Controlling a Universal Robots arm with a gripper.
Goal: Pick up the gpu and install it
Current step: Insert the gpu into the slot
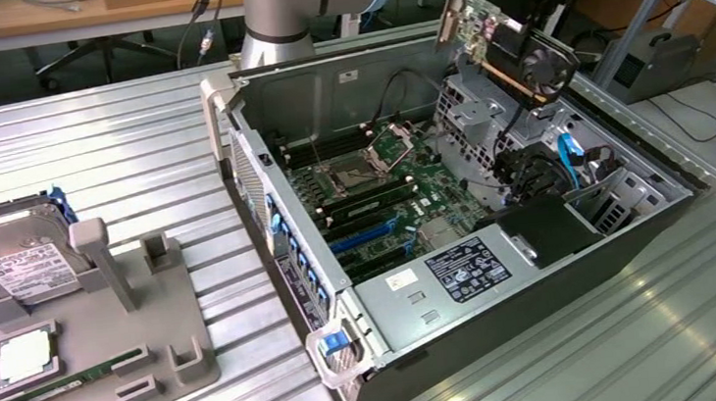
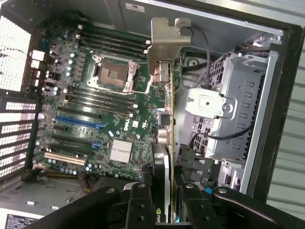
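Note:
The gpu (image 1: 511, 48) hangs in the air above the far right corner of the open computer case (image 1: 289, 266), tilted, with its round fan facing the exterior camera and its pale metal bracket at the far end. My gripper (image 1: 535, 8) is shut on its upper edge. In the wrist view the gpu (image 2: 162, 138) is seen edge-on between my black fingers (image 2: 141, 202), and its silvery bracket (image 2: 167, 40) is toward the top of the picture. The card hovers over the gap between the motherboard and the drive cage (image 2: 238, 105), touching nothing below.
Blue and black expansion slots (image 2: 78, 121) lie on the motherboard beside a small heatsink (image 2: 121, 150). Cables run near the drive cage. On the exterior view's left, a grey fixture (image 1: 145, 310) holds a hard drive (image 1: 22, 257), a processor (image 1: 25, 356) and a green memory stick (image 1: 67, 381).

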